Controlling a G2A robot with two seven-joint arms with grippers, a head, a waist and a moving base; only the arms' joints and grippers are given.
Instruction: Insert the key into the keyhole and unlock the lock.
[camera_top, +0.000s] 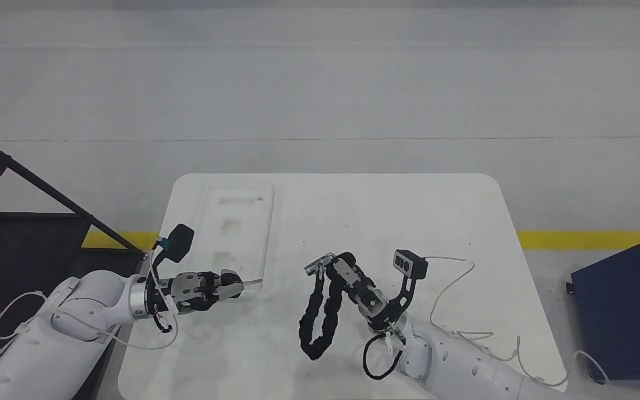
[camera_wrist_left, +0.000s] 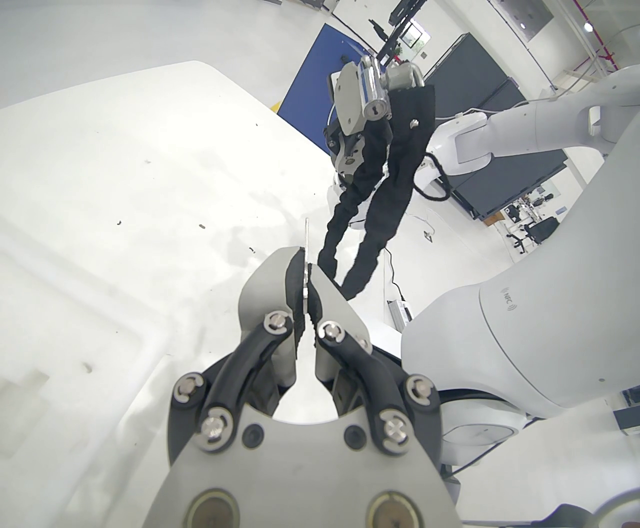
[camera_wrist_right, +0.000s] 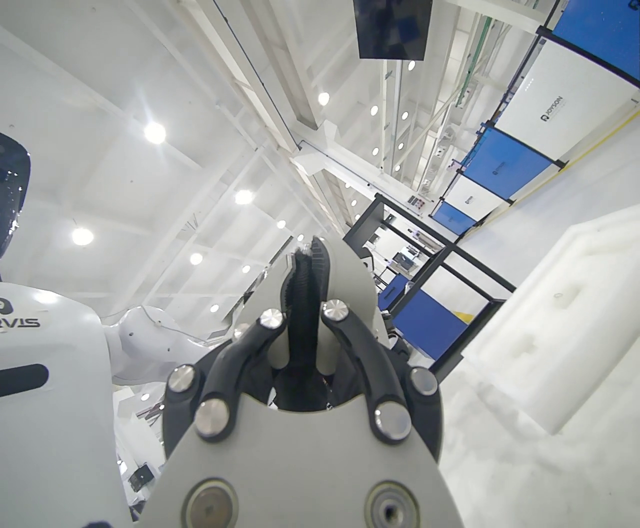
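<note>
**Just short of the keyhole**

At left, your left gripper pinches the key between closed pads, its head hidden, its blade pointing at the lock. The two are apart over the table. Your right gripper clamps the lock's black chain, and its exact hold is hard to make out.

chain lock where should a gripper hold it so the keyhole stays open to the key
Grip the black sleeved chain just under the metal lock body, coming from the side away from the keyhole. The loop hangs limp, so a hold near the body likely steadies it best, and the keyhole face stays free toward the key in the left gripper.
</note>
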